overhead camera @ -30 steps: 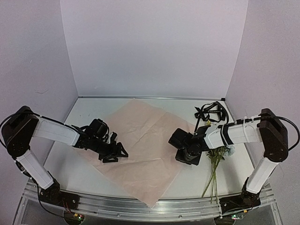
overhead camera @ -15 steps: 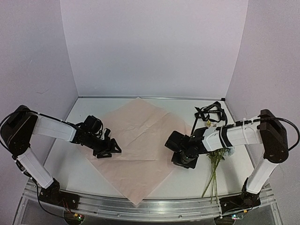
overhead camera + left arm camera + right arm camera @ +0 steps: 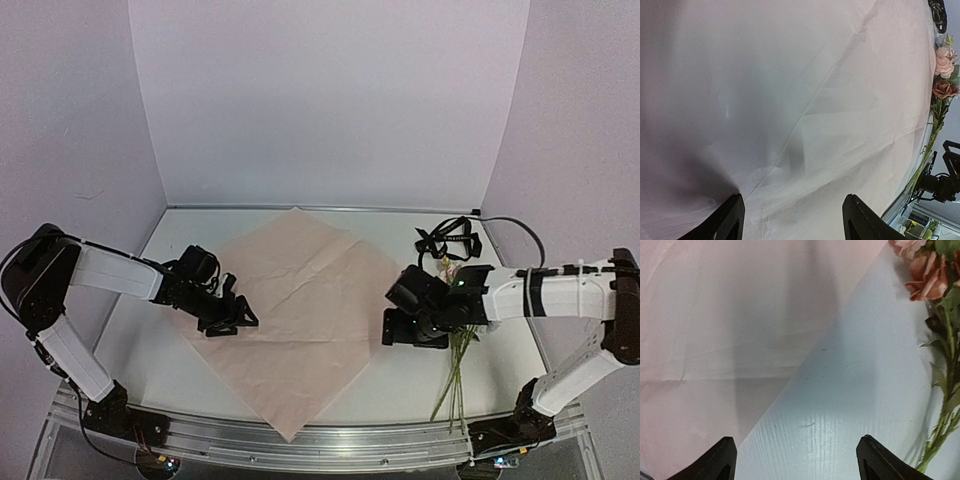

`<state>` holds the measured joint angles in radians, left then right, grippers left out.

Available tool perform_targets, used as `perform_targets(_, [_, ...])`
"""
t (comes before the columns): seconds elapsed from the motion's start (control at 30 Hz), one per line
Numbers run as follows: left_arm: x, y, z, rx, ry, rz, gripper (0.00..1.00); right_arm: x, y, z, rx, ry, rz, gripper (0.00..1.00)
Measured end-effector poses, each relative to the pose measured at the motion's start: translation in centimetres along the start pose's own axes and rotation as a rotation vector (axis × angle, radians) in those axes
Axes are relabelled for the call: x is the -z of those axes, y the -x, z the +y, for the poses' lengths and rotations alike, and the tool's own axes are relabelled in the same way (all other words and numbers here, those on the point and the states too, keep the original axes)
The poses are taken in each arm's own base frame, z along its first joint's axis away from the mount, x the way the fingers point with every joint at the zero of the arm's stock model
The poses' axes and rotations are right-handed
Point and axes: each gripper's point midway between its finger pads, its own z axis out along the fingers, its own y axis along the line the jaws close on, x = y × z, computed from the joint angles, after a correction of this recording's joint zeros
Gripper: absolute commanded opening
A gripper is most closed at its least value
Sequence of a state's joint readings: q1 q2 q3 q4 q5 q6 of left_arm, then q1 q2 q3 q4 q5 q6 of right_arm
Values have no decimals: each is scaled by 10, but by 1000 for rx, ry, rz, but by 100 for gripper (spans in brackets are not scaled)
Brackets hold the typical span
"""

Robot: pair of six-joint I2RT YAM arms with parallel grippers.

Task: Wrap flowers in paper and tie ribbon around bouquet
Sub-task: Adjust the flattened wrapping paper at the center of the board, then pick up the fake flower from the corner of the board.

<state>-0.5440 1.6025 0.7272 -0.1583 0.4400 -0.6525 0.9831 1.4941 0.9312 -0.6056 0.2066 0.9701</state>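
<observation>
pink sheet flat, both grippers spread, flowers off to its side

top view: the paper (image 3: 300, 300) lies flat as a diamond on the white table (image 3: 150, 350). it is pale pink, with fold creases crossing its middle. the left gripper (image 3: 228, 322) sits over the paper's left corner. the right gripper (image 3: 408, 332) is just off the paper's right edge. the flowers (image 3: 462, 345) lie right of the paper, heads mostly hidden under the right arm (image 3: 540, 295), thin green stems showing. the ribbon (image 3: 447, 240) is a black tangle right of the paper's far corner, its lettering too small to read.

left wrist view: the fingers (image 3: 730, 220) stand spread, nothing between them, above wrinkled translucent paper. whether the tips touch it is unclear. peach and rust heads show past the paper's edge.

right wrist view: the fingers (image 3: 722, 460) stand wide apart with nothing gripped, and the paper's edge runs diagonally between them. flower heads are cut off at the corner.
</observation>
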Motion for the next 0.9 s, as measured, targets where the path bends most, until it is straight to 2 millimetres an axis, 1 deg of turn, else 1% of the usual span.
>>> perform_targets(0.1, [1,0,1,3,12,8,71,11,8,-23,42,0,-5,87])
perform_targets(0.23, [4,4,-4,-6,17,8,72,18,16,-71,-25,-26,59,86])
perform_targets(0.27, [5,6,-6,-13,15,4,72,19,15,-81,-41,-37,76,86])
perform_targets(0.33, [10,11,-13,-27,11,-8,72,19,4,-101,-63,-54,140,85])
perform_targets(0.4, [16,16,-22,-41,0,-23,72,20,-8,-114,-64,-75,201,85])
perform_targets(0.57, [34,33,-48,-83,-36,-74,72,17,-32,-136,-86,-114,311,85])
perform_targets(0.6, [37,35,-52,-88,-42,-82,72,17,-35,-140,-89,-122,327,85])
perform_targets(0.67, [43,39,-59,-100,-52,-95,72,16,-39,-145,-94,-134,350,79])
perform_targets(0.73, [46,41,-63,-110,-58,-103,72,14,-41,-147,-95,-142,367,72])
perform_targets(0.9, [46,39,-61,-110,-49,-93,72,-1,-44,-148,-100,-152,421,64])
